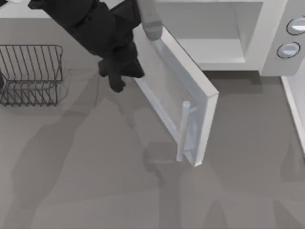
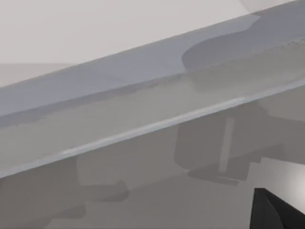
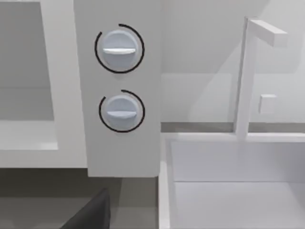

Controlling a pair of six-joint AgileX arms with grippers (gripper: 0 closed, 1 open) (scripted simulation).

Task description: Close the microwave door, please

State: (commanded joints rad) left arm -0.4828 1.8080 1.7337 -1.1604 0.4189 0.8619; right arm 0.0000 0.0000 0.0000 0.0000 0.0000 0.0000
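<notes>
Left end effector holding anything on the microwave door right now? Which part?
Nothing is gripped. The left end effector sits beside the microwave door's outer window face, well away from the handle.

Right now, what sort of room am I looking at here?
Probably a kitchen, in a rendered scene: a white microwave with its door swung open, a wire dish rack on the grey counter, and what looks like a sink with a tap.
</notes>
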